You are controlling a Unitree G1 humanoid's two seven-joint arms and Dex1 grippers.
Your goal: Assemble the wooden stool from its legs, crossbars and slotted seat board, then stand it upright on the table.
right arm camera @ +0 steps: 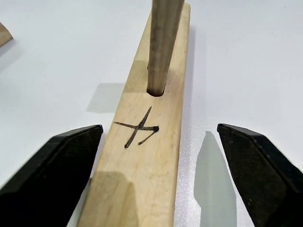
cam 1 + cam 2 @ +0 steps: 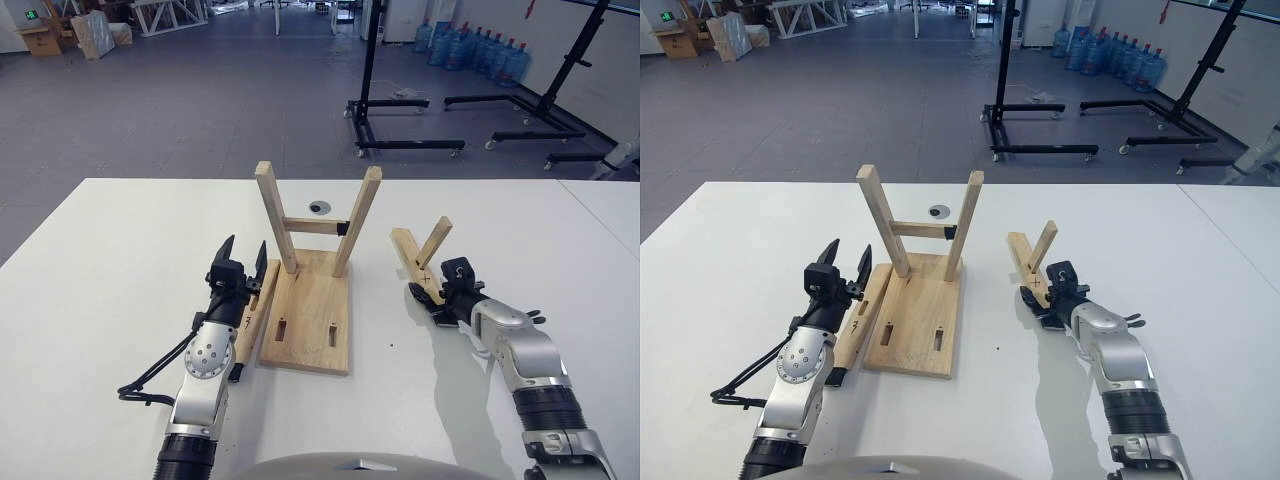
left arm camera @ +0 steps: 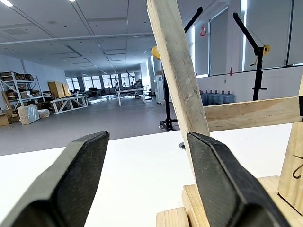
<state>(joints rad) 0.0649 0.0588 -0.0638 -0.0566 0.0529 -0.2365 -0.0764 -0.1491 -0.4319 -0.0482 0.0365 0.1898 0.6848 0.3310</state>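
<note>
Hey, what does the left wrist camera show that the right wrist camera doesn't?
Left wrist view: an upright leg rising over the seat board, a crossbar joined to it, and the hall behind. The left gripper has its jaws open.
Right wrist view: a loose leg lying flat between the open jaws of the right gripper, marked with a pen cross, with a second crossbar plugged into its hole.
Both: the white table and open black jaws holding nothing.

I see marked leg and its crossbar both clipped by frame edges; left gripper covers part of loose leg.
</note>
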